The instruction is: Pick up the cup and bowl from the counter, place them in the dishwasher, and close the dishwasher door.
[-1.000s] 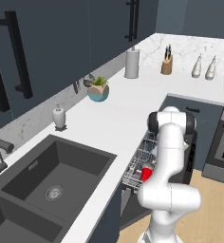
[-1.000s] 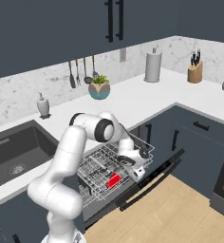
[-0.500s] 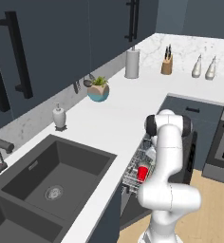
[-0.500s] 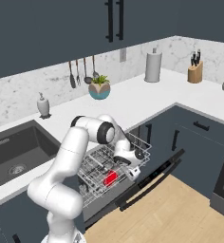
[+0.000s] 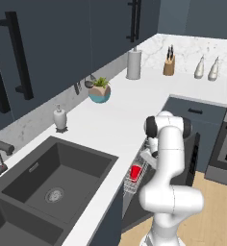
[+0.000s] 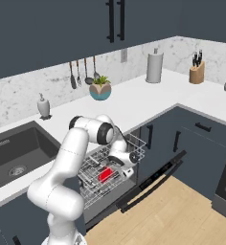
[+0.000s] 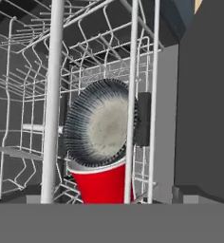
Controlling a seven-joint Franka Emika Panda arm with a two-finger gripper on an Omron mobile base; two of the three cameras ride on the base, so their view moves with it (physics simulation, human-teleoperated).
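Claw [image 6: 127, 165] spread wide, bowl [image 7: 100, 124] on edge above cup [image 7: 103, 182]

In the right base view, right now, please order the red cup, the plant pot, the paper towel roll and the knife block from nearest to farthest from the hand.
1. Red cup: in the rack, beside the hand.
2. Plant pot: on the counter by the back wall.
3. Paper towel roll: further right along that wall.
4. Knife block: far right corner.
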